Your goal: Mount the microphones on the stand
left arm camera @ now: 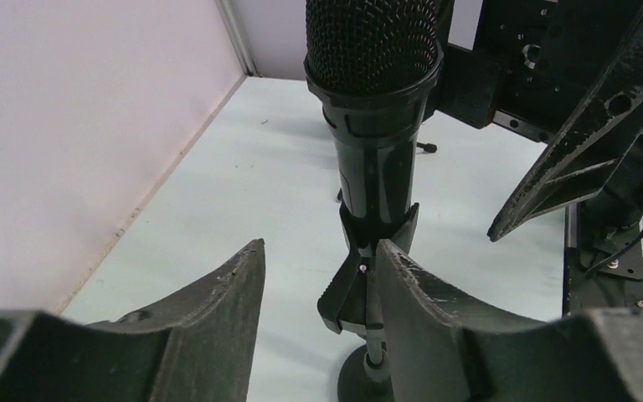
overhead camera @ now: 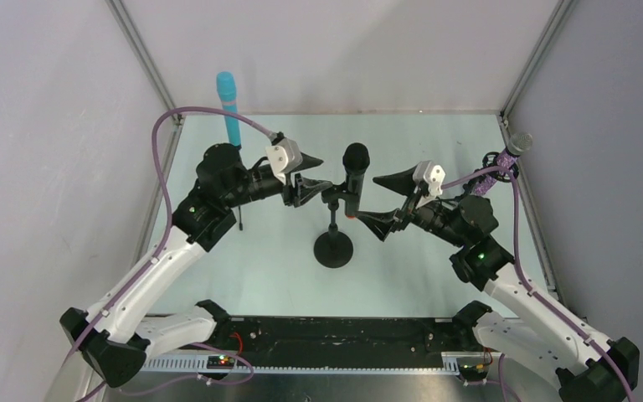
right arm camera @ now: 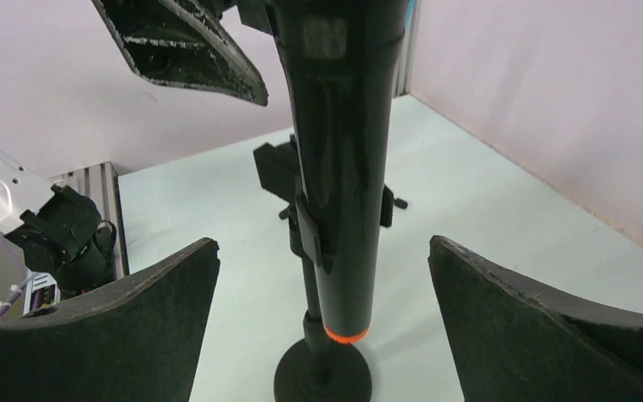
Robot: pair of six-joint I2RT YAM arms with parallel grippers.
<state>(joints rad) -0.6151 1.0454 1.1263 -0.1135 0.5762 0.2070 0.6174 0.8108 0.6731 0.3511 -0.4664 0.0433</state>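
The black microphone [overhead camera: 354, 172] with an orange end [right arm camera: 345, 335] stands upright in the clip [left arm camera: 347, 293] of the small black stand [overhead camera: 333, 249] at the table's middle. My left gripper [overhead camera: 314, 178] is open just left of the clip, with the clip lever beside its right finger [left arm camera: 435, 310]. My right gripper [overhead camera: 378, 201] is open to the right, and the microphone's lower body [right arm camera: 343, 209] stands between its spread fingers without touching them. The cyan-blue microphone [overhead camera: 228, 109] stands upright at the back left. The glittery purple microphone [overhead camera: 511, 155] sits at the back right.
The grey enclosure walls and metal frame posts [overhead camera: 142, 59] close in the table on three sides. A black rail [overhead camera: 326, 331] runs along the near edge between the arm bases. Purple cables [overhead camera: 167, 167] loop over both arms.
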